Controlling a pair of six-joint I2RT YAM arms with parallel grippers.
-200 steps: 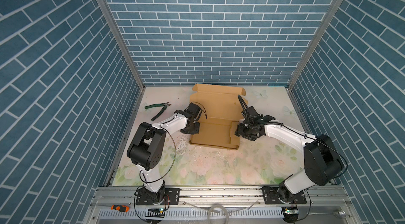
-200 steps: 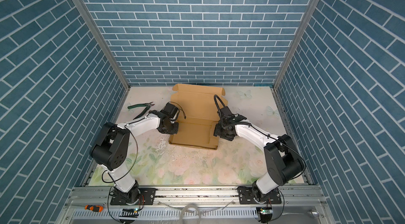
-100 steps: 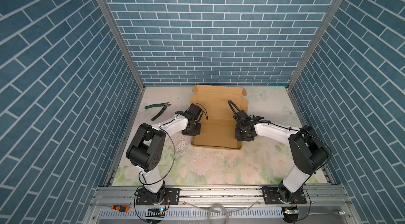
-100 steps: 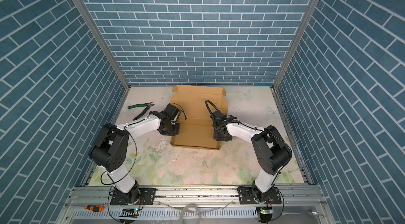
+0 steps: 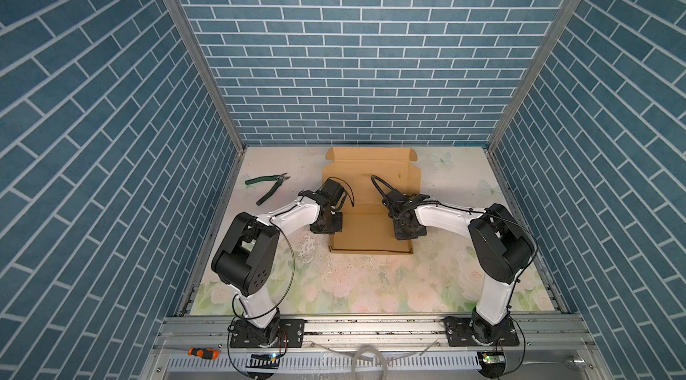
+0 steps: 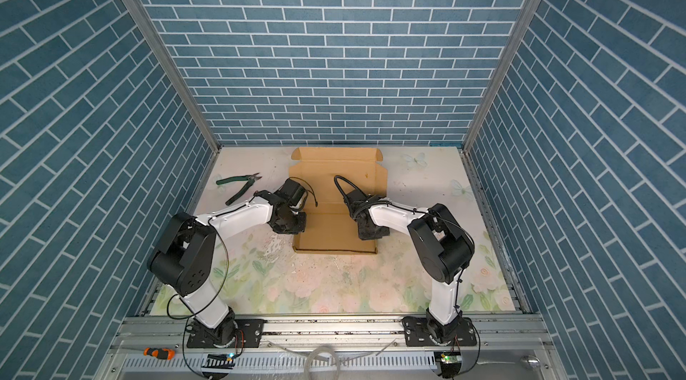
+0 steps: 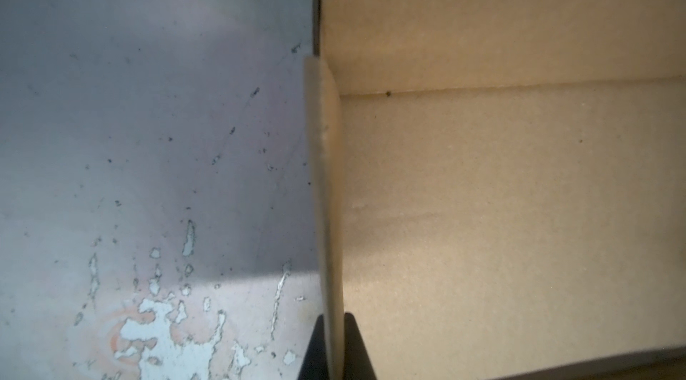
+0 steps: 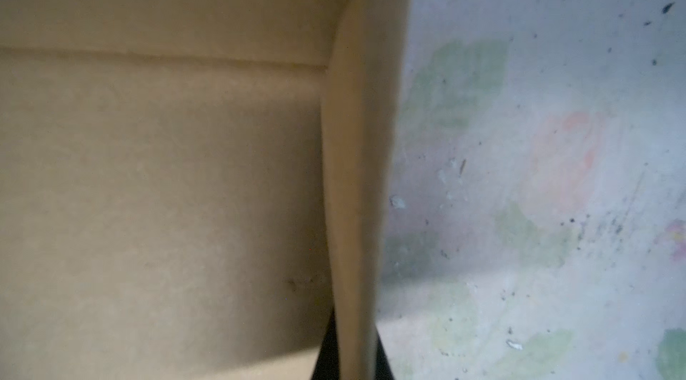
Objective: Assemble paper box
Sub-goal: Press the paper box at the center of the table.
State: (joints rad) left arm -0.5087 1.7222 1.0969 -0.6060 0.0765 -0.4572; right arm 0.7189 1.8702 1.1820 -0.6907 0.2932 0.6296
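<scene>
In both top views the paper box (image 5: 371, 227) (image 6: 334, 229) sits mid-bench (image 5: 352, 285), its near half already shaped into a shallow tray and its lid panel lying open toward the back wall. In the left wrist view the left fingers (image 7: 358, 348) are pinched narrowly on the tray's upright side wall. In the right wrist view the right fingers (image 8: 326, 352) clamp the opposite wall the same way, so locking the walls and closing the lid seem to remain.
</scene>
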